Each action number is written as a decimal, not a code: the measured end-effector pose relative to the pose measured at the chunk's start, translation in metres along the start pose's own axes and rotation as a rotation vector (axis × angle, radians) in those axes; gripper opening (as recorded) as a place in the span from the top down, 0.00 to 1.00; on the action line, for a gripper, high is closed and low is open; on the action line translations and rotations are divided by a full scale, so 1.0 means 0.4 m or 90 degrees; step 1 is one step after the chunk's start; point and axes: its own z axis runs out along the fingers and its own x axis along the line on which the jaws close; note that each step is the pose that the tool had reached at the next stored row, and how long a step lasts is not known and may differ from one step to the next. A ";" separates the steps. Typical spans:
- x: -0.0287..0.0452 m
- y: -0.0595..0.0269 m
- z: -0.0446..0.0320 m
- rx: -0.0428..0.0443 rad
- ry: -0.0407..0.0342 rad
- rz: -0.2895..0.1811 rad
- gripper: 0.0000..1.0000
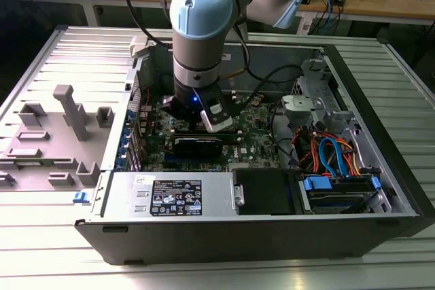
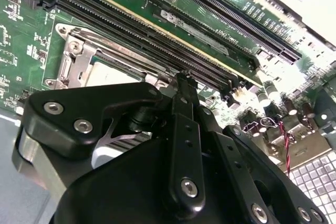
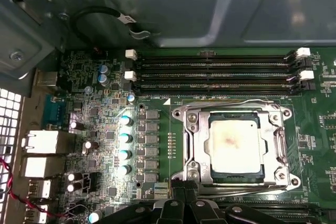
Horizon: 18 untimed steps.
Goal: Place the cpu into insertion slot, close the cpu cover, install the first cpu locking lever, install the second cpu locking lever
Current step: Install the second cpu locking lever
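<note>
— Where's the chip?

— I see the cpu [image 3: 234, 147] lying flat in its socket, grey top up, the cpu cover [image 3: 195, 129] folded down around it. It's square, so no long axis.

— And the case?

— The computer case [image 1: 380, 134] lies open on the bench [image 1: 41, 263], board [image 3: 105, 124] inside.

— Pincer?

— The pincer [image 3: 181, 203] hangs just beside the socket; it is shut on nothing.

no text can be read with any certainty. in the exterior view a black label [image 1: 176, 197] with white print and marks sits on the silver power supply [image 1: 170, 195] at the near side of the computer case [image 1: 380, 168], with a small white sticker [image 1: 142, 180] to its left; their print is too small to make out.
</note>
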 end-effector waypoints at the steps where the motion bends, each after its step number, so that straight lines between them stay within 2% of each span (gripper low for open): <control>1: 0.000 0.000 0.001 -0.0005 0.0000 0.000 0.89; 2: 0.000 0.000 0.002 -0.0013 0.0001 0.000 0.89; 6: 0.003 -0.001 0.005 -0.0179 0.0000 -0.001 0.89; 7: 0.004 -0.001 0.006 -0.0202 0.0000 -0.001 0.89; 11: 0.006 -0.002 0.011 -0.0236 0.0001 -0.001 0.89; 16: 0.008 -0.003 0.015 -0.0314 0.0001 -0.001 0.89; 18: 0.008 -0.004 0.018 -0.0328 0.0006 -0.002 0.89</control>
